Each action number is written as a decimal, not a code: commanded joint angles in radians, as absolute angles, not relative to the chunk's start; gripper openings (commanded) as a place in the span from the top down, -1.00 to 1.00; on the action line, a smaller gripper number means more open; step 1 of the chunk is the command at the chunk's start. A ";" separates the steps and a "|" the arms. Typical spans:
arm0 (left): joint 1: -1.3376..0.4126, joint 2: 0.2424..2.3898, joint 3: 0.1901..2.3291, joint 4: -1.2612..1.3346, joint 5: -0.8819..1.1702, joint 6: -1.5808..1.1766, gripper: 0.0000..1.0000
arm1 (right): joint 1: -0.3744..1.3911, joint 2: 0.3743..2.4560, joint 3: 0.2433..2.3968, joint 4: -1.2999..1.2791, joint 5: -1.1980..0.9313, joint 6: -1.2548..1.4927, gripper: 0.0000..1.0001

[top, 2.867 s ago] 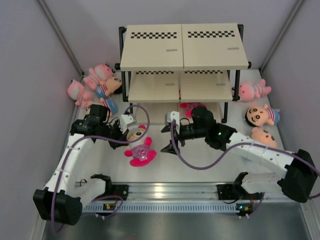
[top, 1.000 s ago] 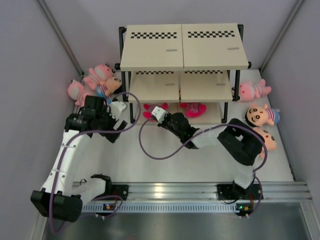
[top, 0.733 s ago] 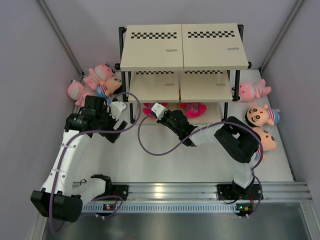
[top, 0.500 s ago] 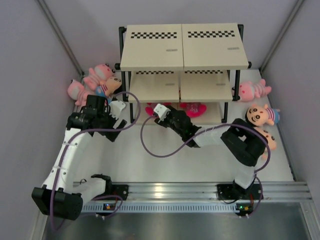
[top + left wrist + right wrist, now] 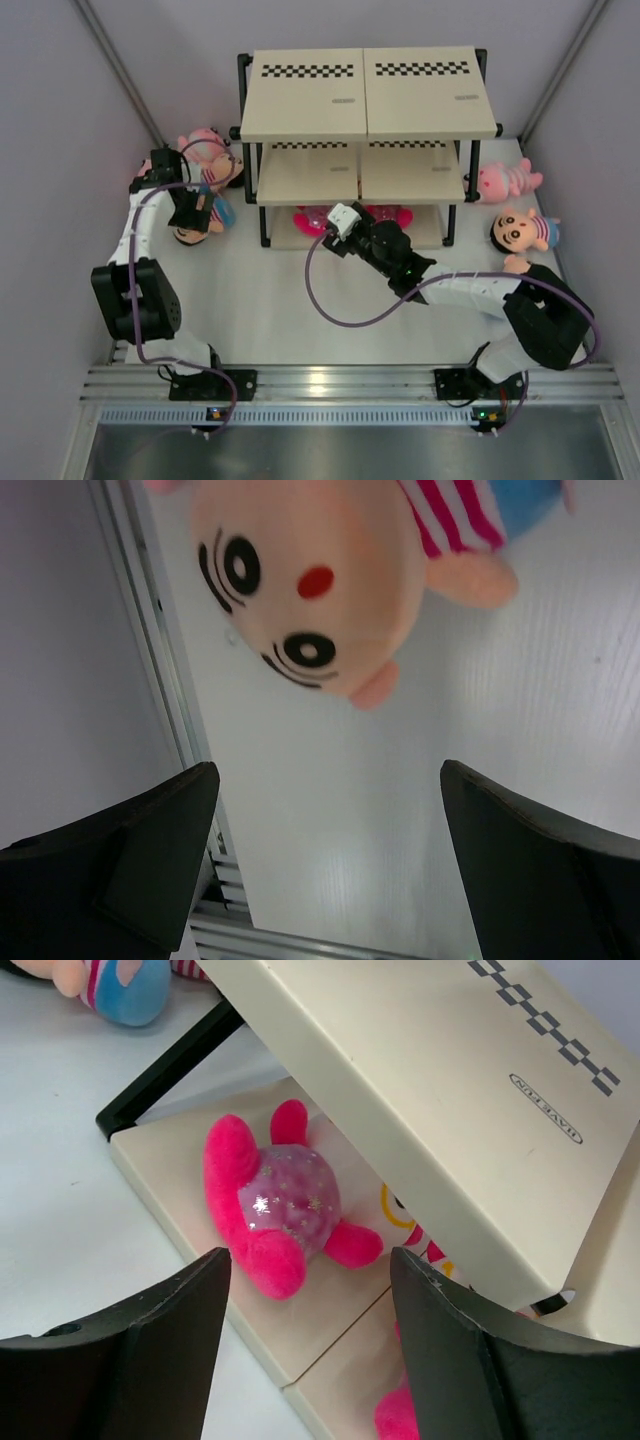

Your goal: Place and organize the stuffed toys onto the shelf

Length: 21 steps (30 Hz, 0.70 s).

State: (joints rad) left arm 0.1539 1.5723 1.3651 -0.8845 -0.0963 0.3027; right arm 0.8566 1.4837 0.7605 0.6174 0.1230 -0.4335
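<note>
Magenta toy (image 5: 280,1200) sat at the shelf's (image 5: 400,1080) front edge. Right gripper (image 5: 310,1360) and left gripper (image 5: 330,870) stood open over white table (image 5: 400,810).

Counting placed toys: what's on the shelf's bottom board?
A magenta toy lies on the bottom board, left half; a second magenta toy shows on the right half. The middle board covers everything farther back.

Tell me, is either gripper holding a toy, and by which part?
Neither. The left gripper is open, facing a doll; the right gripper is open, facing the pink toy on the shelf.
</note>
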 commanded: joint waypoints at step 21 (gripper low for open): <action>0.170 1.731 1.416 -0.756 -0.045 0.264 1.00 | 0.890 1.184 0.718 0.371 0.035 -0.348 -0.32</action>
State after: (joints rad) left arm 0.1593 1.8812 1.4738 -0.7193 -0.1356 0.2195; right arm 0.8772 1.2377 0.6815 0.4366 0.0879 -0.3626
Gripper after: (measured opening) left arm 0.047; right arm 0.661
